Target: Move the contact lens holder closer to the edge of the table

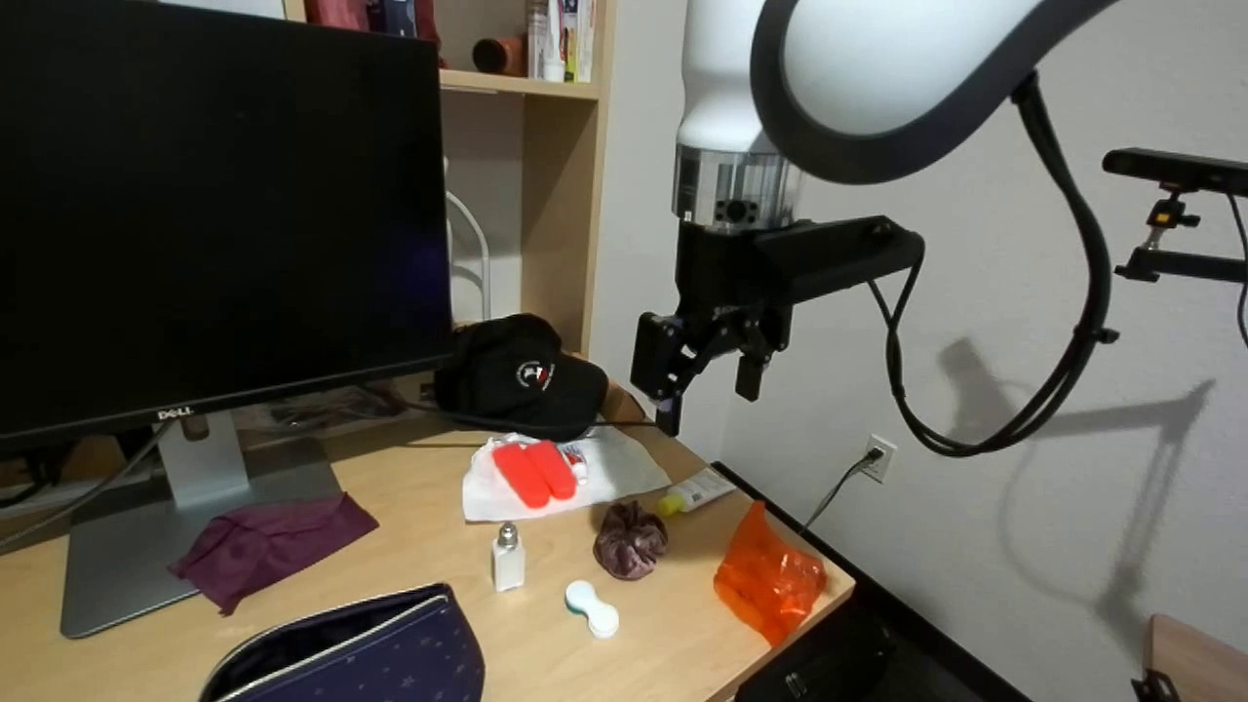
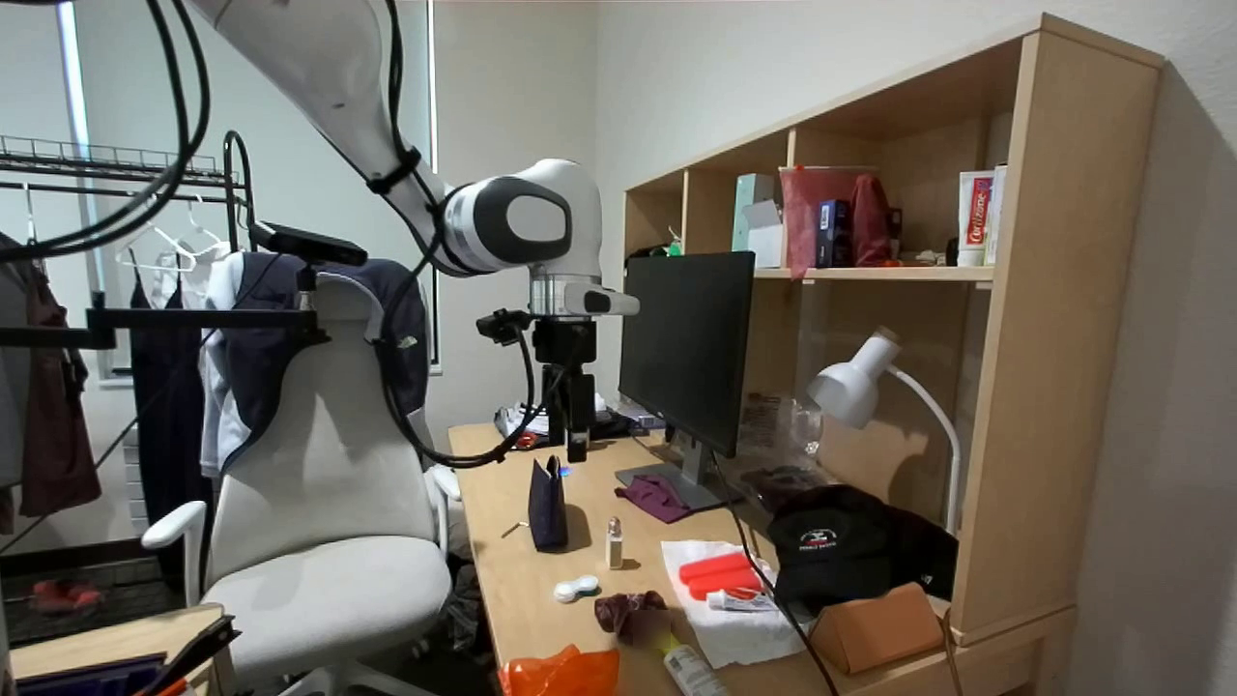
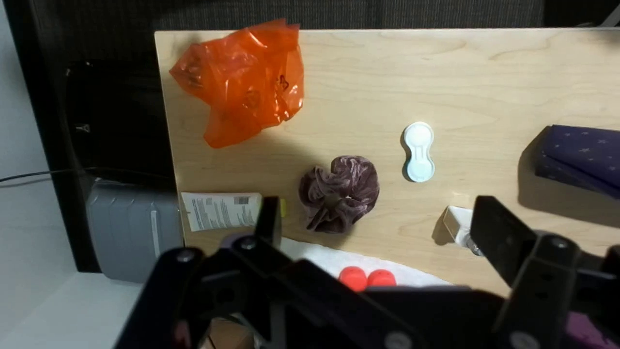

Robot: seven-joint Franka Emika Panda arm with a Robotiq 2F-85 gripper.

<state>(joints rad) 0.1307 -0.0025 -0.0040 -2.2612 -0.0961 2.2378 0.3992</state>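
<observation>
The contact lens holder (image 1: 592, 609) is a small white, elongated case with two round ends. It lies flat on the light wooden table (image 1: 585, 678). It also shows in an exterior view (image 2: 576, 589) and in the wrist view (image 3: 419, 151), lengthwise toward the table's long straight edge at the top. My gripper (image 1: 709, 405) is high above the table, pointing down, apart from everything. In the wrist view its fingers (image 3: 377, 208) are wide apart with nothing between them. The holder lies beyond the fingertips there. The gripper also shows in an exterior view (image 2: 577, 449).
Near the holder are a maroon scrunchie (image 3: 339, 194) and an upright white bottle (image 1: 508, 558). An orange bag (image 3: 247, 82) lies at the table corner, a tube (image 3: 223, 211) beside it. Red cases (image 1: 534, 473) lie on white cloth. A navy pouch (image 1: 390, 653), cap (image 1: 526, 375) and monitor (image 1: 224, 214) stand around.
</observation>
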